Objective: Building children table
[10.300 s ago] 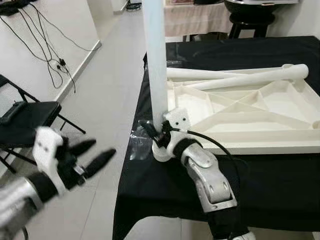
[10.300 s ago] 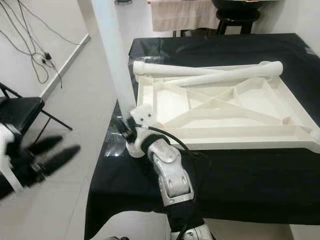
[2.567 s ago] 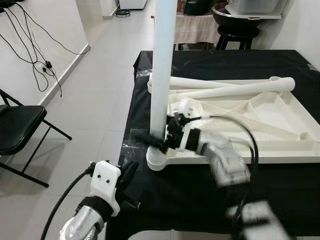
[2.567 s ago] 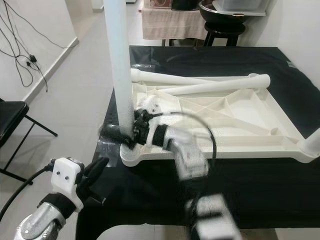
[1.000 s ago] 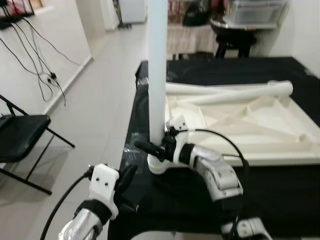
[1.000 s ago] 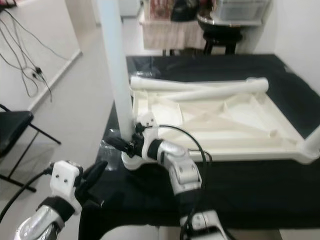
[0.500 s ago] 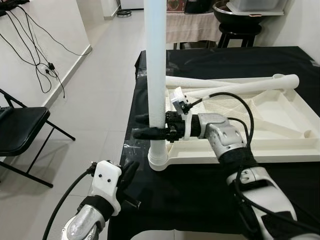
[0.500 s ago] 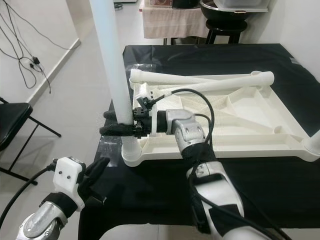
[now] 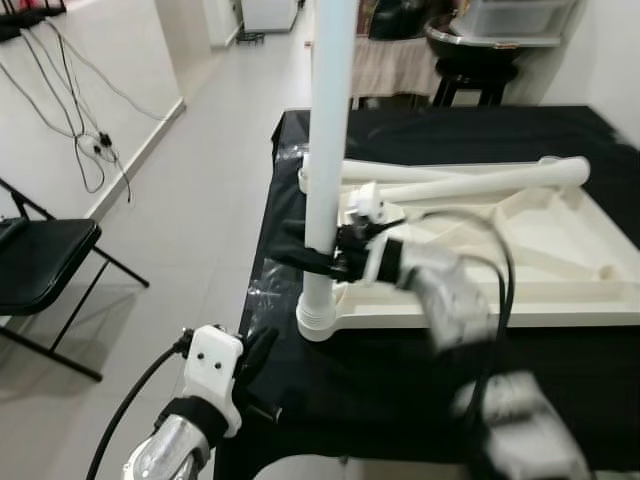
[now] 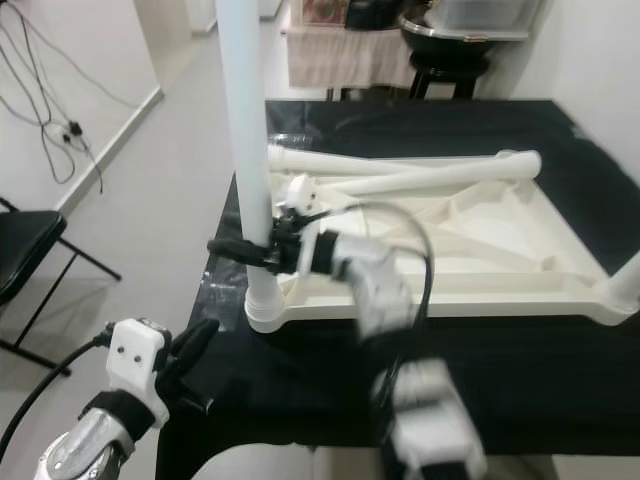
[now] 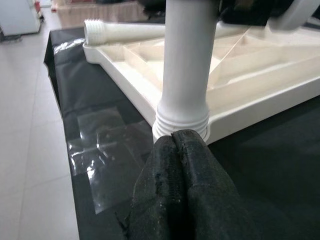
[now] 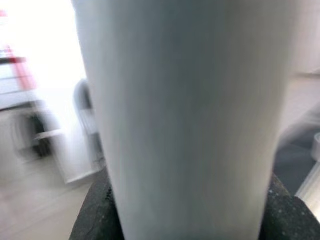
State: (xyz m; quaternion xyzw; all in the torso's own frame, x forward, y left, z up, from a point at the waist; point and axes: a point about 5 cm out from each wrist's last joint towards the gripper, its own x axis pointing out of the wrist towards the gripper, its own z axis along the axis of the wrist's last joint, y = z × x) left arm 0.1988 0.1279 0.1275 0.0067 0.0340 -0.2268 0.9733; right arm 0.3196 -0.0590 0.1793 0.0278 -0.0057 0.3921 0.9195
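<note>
A white tabletop (image 9: 480,315) lies upside down on the black-clothed table (image 9: 400,400). One white table leg (image 9: 328,150) stands upright in its near-left corner socket (image 11: 181,122). My right gripper (image 9: 305,250) is shut on this leg a little above the socket, and its black fingers (image 12: 95,210) show on both sides of the leg in the right wrist view. The right forearm is blurred. My left gripper (image 9: 258,350) hangs low by the table's near-left corner, shut and empty, with its fingertips (image 11: 177,145) aimed at the socket. Two loose legs (image 9: 460,180) lie across the tabletop's far side.
A black folding chair (image 9: 40,260) stands on the floor at the left, with cables (image 9: 80,110) along the wall. A black stool (image 9: 480,60) and a cloth-covered table are behind. Clear tape (image 11: 105,145) sticks to the cloth near the socket. Another leg (image 10: 625,275) stands at the right corner.
My right gripper has slid from the leg's base to a little higher up the leg and keeps its hold; its forearm now blurs with motion. The left gripper has moved sideways and down, and closed.
</note>
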